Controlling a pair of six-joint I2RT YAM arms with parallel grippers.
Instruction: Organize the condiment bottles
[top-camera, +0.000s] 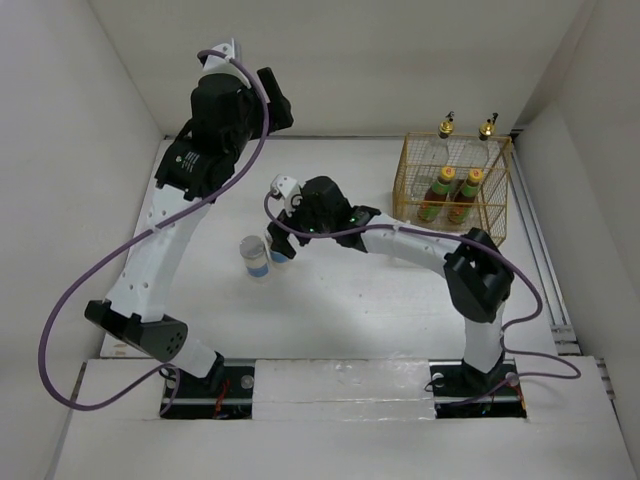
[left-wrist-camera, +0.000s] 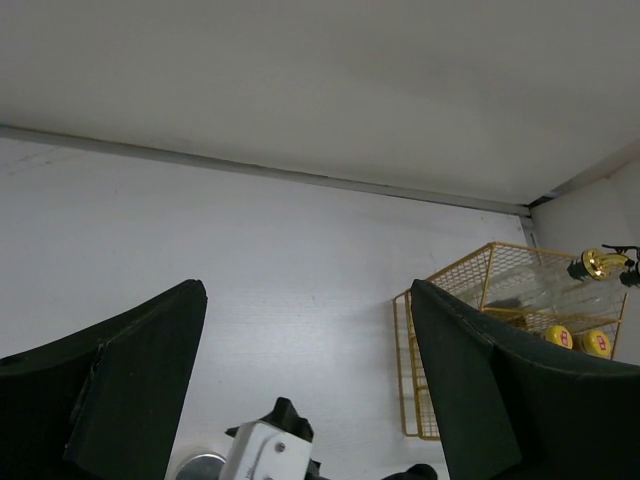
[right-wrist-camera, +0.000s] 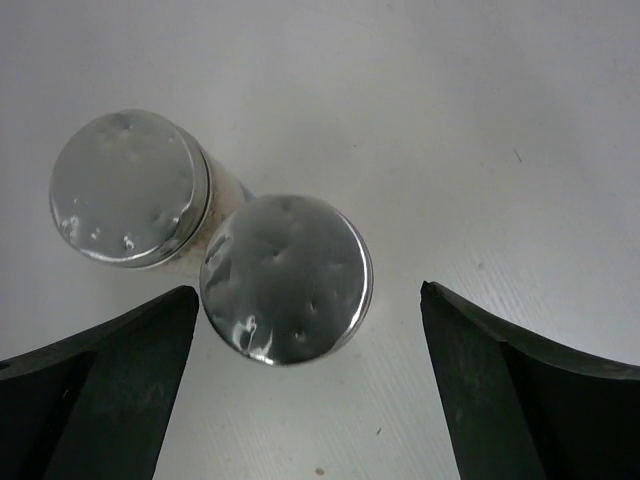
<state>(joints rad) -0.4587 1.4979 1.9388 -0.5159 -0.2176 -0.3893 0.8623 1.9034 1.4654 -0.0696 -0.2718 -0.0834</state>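
Note:
Two short silver-lidded jars stand side by side on the table: one (top-camera: 256, 257) in the open, the other (top-camera: 281, 254) partly hidden under my right gripper (top-camera: 279, 243). In the right wrist view the gripper (right-wrist-camera: 307, 290) is open above them. The nearer lid (right-wrist-camera: 287, 277) lies between the fingers, closer to the left one. The other lid (right-wrist-camera: 130, 188) is outside to the upper left. Two glass bottles with gold stoppers (top-camera: 446, 126) and two sauce bottles (top-camera: 437, 192) stand in the yellow wire basket (top-camera: 500, 205). My left gripper (top-camera: 275, 105) is raised, open and empty.
The basket stands at the back right near the wall and also shows in the left wrist view (left-wrist-camera: 440, 350) with a gold stopper (left-wrist-camera: 597, 263). White walls enclose the table on three sides. A purple cable (top-camera: 60, 310) loops off the left arm.

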